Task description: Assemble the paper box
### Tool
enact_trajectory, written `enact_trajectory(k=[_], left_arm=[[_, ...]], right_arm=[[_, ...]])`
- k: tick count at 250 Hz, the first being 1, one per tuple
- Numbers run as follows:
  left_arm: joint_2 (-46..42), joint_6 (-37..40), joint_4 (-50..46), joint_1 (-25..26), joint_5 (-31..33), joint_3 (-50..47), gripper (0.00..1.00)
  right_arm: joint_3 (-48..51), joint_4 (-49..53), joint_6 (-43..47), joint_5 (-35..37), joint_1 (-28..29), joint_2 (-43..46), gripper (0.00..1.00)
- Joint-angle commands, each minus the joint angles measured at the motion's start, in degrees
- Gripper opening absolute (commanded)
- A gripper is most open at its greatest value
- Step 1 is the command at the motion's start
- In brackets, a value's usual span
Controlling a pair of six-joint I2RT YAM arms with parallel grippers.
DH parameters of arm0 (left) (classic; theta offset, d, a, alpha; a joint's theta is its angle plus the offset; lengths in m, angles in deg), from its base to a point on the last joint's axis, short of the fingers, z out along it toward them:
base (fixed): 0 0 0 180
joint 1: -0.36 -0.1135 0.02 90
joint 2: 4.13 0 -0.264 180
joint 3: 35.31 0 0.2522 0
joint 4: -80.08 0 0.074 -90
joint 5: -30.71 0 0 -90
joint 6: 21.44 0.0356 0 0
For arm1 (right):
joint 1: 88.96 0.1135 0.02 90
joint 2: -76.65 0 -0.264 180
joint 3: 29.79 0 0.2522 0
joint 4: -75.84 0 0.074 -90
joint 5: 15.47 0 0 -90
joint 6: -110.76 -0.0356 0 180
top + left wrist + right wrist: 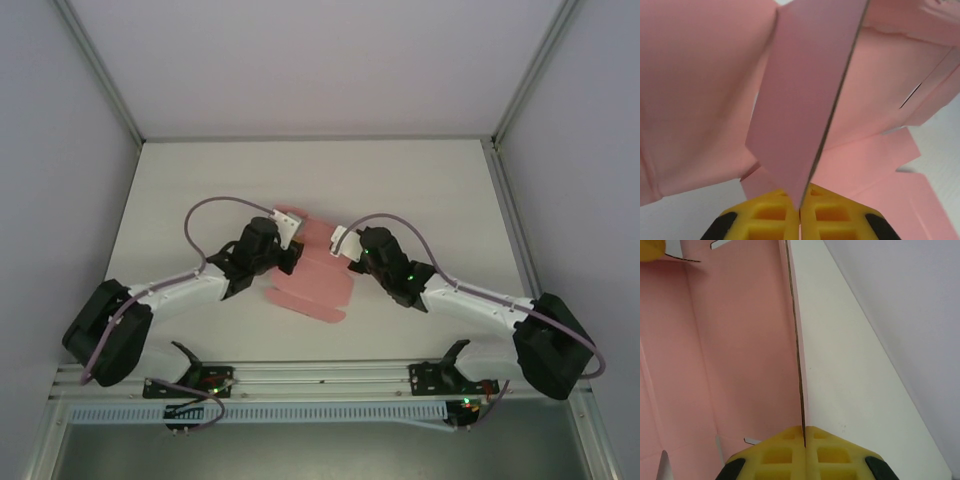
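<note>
The paper box (312, 272) is a salmon-pink die-cut sheet, partly folded, lying mid-table between both arms. My left gripper (291, 254) is at its left side, shut on an upright pointed flap (805, 100); the yellow fingertips (775, 212) pinch the flap's lower tip. From the right, my right gripper (349, 256) is shut on a raised side panel seen edge-on (801, 380), with its yellow fingertips (827, 450) closed around the card's thin edge. Pink panels with slits (740, 350) spread to the left of that edge.
The white table (300, 180) stretches behind the sheet to the grey enclosure walls (60, 150). An aluminium rail (320, 380) with two black clamps runs along the near edge. Bare table lies right of the held panel (855, 390).
</note>
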Motion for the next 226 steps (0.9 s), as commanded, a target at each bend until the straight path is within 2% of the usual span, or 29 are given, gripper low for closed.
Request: enact_trajectory(k=[1,27,32,44,58,85,100,116,134,159,187,226], left_arm=[[2.7,-0.3,3.5,1.2,0.5,1.7,0.07],[2.8,-2.2,4.8,-0.2,1.0,0.1,0.10],[2.4,-2.7,4.8,-0.5,0.9,-0.3,0.15],[0.9,-3.5,4.4,-1.5,0.8,-1.4,0.38],[-1.6,-4.3,3.6,-2.7,0.9,-2.9,0.47],[-8.1,-5.6,0.7,-4.7,0.9,-5.8,0.71],[-11.8,-6.2,-1.6,-5.5,0.9,-6.7,0.80],[-15.3,-7.3,-4.0,-6.5,1.1,-7.3,0.99],[-18.2,-9.4,-5.6,-8.6,1.6,-7.6,0.99],[-18.1,-13.5,-7.2,-14.5,1.3,-6.9,1.00],[-13.9,-17.1,-7.9,-22.5,-2.5,-4.8,1.00],[-5.4,-17.3,-3.3,-27.8,-5.1,-1.4,1.00]], right_arm=[[-1.5,-2.6,1.7,-0.1,2.0,-1.6,0.00],[-1.6,-2.8,2.6,2.4,2.3,-2.6,0.00],[-1.5,-3.1,3.0,3.0,2.3,-2.7,0.00],[-0.9,-3.9,4.8,4.2,2.3,-2.8,0.00],[-0.5,-4.8,7.0,6.1,2.4,-2.9,0.00],[0.7,-7.0,12.3,9.0,2.6,-3.6,0.00],[2.0,-9.7,15.9,10.7,3.1,-4.4,0.00],[3.0,-12.9,19.4,13.1,3.7,-6.2,0.00],[4.4,-18.5,23.7,15.9,4.7,-8.5,0.00],[7.2,-29.2,28.7,16.4,5.3,-10.7,0.00],[7.9,-32.0,30.8,15.6,5.4,-12.1,0.00],[9.7,-35.7,31.5,14.9,5.4,-13.2,0.00]])
